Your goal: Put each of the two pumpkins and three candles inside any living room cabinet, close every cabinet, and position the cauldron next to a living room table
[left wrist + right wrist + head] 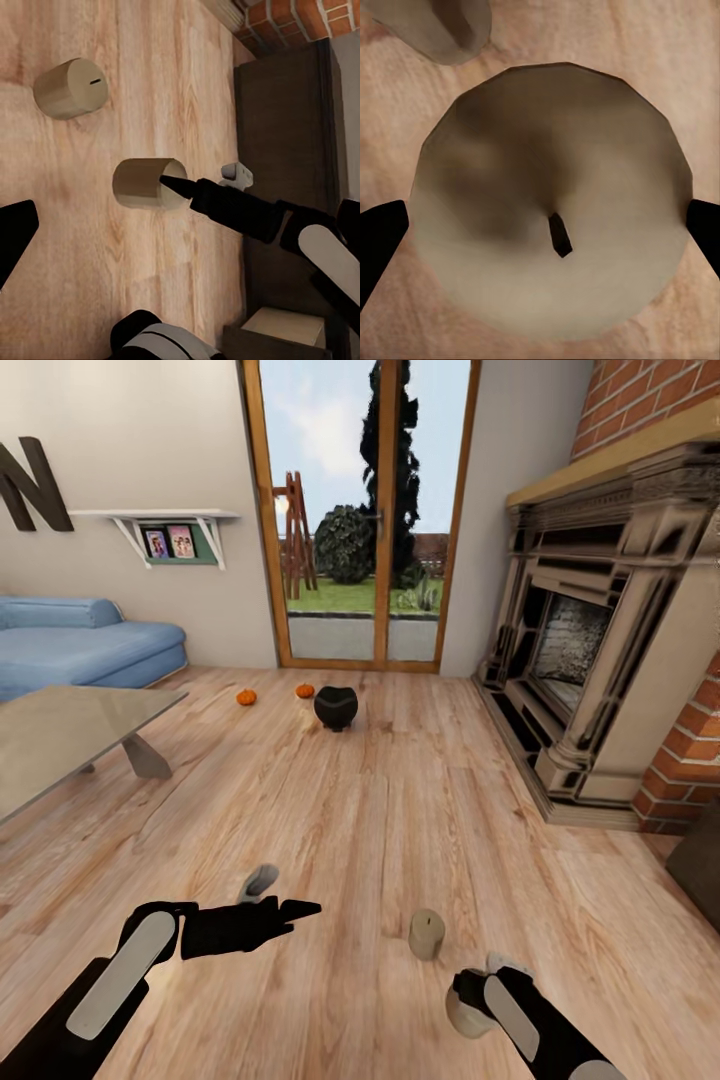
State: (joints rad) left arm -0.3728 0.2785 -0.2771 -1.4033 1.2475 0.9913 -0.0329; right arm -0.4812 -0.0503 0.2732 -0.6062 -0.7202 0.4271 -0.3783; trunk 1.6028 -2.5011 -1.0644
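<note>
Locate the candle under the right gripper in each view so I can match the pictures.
Head view: candle at lower right, partly hidden by the arm.
Left wrist view: candle near centre, lying sideways in the picture, a black fingertip at it.
Right wrist view: candle at centre, seen from above, between the right gripper's jaws.
Shared landmark: the second candle standing close by on the floor.

Wood floor: black cauldron (336, 707) near two orange pumpkins (246, 698) by the glass doors (361, 510); a beige candle (426, 934) stands between both grippers.
</note>
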